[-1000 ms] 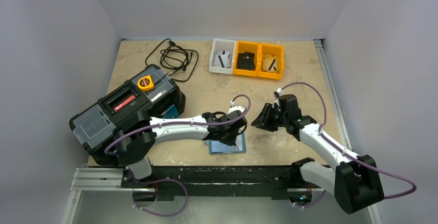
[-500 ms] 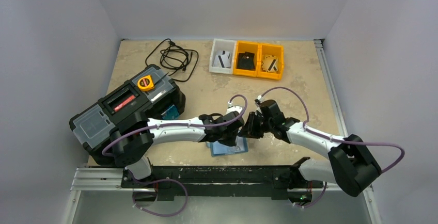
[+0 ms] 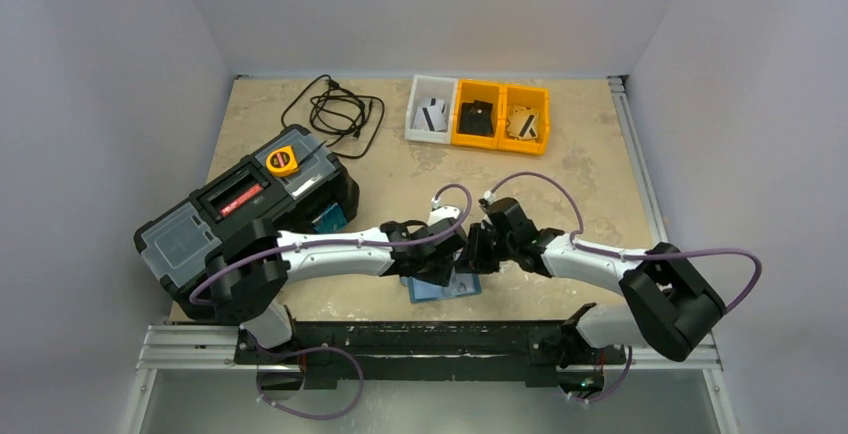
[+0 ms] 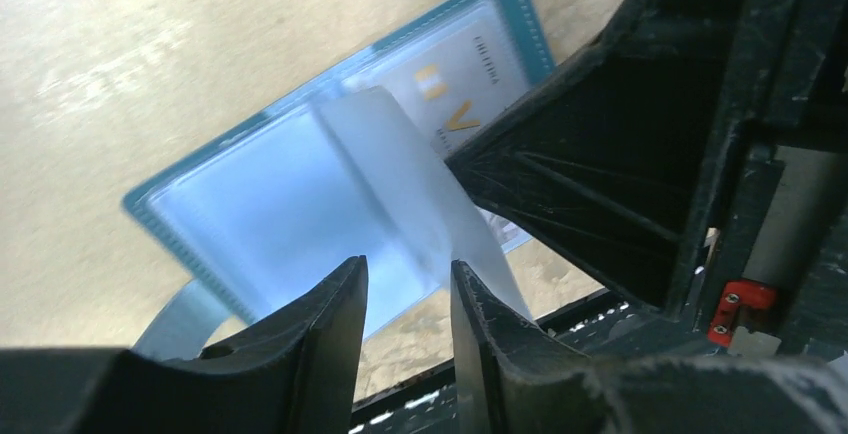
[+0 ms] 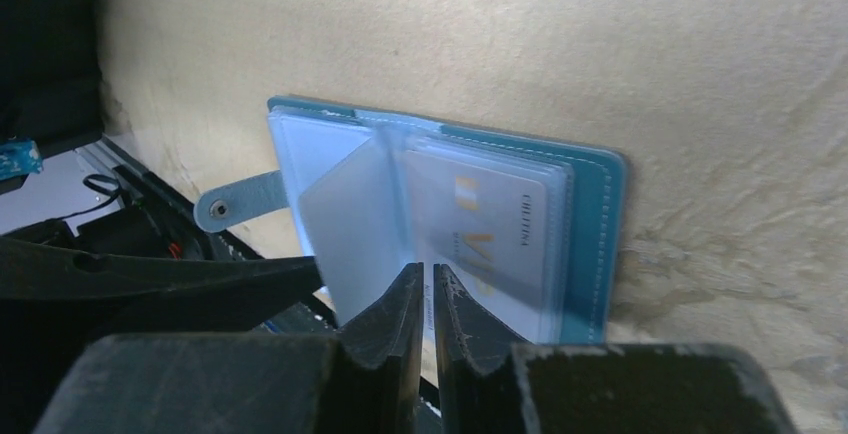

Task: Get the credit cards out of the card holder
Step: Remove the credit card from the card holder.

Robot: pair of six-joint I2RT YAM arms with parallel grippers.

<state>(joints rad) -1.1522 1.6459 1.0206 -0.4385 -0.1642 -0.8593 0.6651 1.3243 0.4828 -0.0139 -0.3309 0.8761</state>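
Teal holder [image 3: 443, 287] lies open, inside up, on the table [image 3: 560, 164] near its front edge, right btwn the two arms' tips. One card [image 5: 490, 229], pale w/ gold marks, sits in a pocket on the panel away from the strap [image 5: 225, 209]. A clear leaf [image 4: 390, 169] stands tilted up off the spine.

R gripper [image 5: 425, 304]: jaws almost pressed together. Going by both wrist views its tips rest against the leaf's card side, with nothing pinched between them. L gripper [image 4: 405, 344]: spread a little, nothing in it, just above the holder's near edge.

What could go wrong, as I judge it:
- Nothing pins the holder, so any pull on the leaf may lift or drag the whole thing instead of baring the pocket
- It's close to the front edge, so a drag that way could tip it off the table
- Thin slick plastic may slip off the tips and flop back over the card, or strain at the seam if yanked
- Both sets of fingers are crowded into one spot, so L reaching for the card risks knocking R
- Grabbing sleeve + card together would jam the card in its pocket

Can't tell if more cards hide under the leaf
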